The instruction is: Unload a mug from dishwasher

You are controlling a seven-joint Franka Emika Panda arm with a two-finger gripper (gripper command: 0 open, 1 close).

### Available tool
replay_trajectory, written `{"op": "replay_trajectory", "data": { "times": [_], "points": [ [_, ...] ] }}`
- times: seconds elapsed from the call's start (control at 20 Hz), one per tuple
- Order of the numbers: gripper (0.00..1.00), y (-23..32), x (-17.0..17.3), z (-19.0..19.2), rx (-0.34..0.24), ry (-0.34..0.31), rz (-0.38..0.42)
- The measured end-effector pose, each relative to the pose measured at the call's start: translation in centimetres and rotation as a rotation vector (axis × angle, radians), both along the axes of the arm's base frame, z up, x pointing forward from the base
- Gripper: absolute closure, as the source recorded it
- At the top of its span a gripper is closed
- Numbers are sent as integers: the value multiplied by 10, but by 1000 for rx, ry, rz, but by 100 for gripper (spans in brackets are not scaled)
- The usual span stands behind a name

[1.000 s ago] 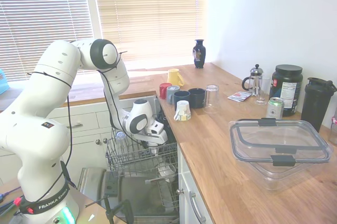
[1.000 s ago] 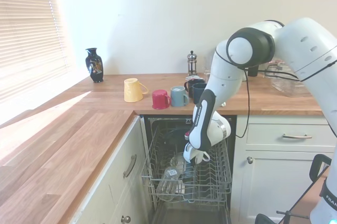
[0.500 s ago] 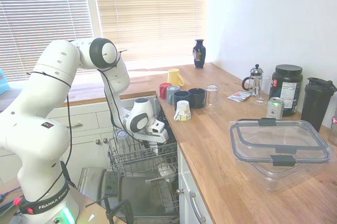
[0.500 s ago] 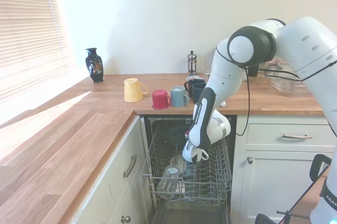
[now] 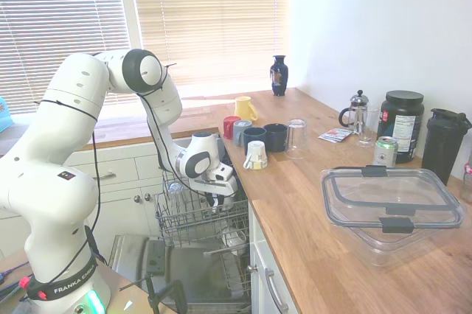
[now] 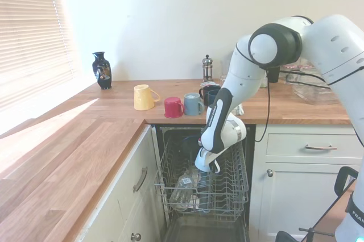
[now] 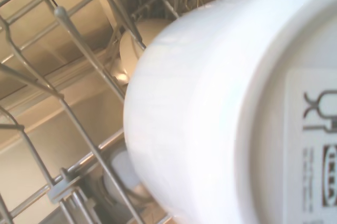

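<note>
While the gripper (image 6: 206, 163) is hanging over the dishwasher (image 6: 202, 188) rack, you are carrying the mug (image 6: 205, 162), jaws closed on it, rack at 6 o'clock: rigid, glazed, slippery, breakable; keep gripping the wall.

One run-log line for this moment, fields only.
phase: lifting out | end effector: shut on white mug | mug: in upper rack | dishwasher: open | counter: mug not yet placed

Plain white mug (image 6: 205, 162), grey wire rack (image 6: 227, 196), yellow cup (image 6: 142, 96).
</note>
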State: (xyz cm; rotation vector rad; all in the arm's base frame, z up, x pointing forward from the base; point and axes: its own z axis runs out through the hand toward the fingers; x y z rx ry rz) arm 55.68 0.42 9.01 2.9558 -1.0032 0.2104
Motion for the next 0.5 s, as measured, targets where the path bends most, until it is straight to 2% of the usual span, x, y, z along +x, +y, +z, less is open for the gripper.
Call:
{"op": "replay_trajectory", "data": {
  "times": [0.5],
  "points": [
    [100,-1,4,-5,28,16,-33]
  ]
}}
